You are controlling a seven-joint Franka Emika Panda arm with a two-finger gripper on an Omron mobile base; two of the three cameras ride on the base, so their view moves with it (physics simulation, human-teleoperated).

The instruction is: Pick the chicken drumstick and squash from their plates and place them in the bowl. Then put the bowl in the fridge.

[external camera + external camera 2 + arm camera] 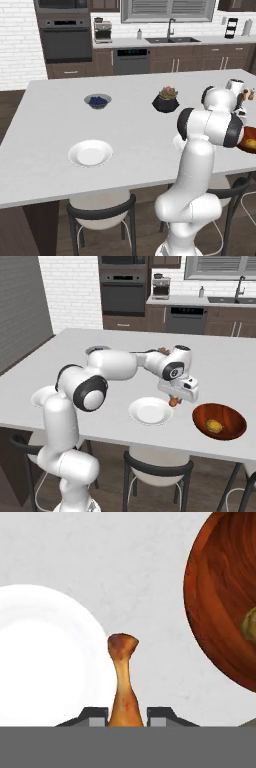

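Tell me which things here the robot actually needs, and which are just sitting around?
Needed:
drumstick, held between the fingers
squash, already in the bowl
two white plates

Just sitting around:
small bowl of blue stuff
potted succulent
wall oven
coffee machine

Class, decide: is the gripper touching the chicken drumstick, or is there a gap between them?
Touching. In the hand view the chicken drumstick sits clamped between the gripper fingertips, no gap either side, lifted above the counter.
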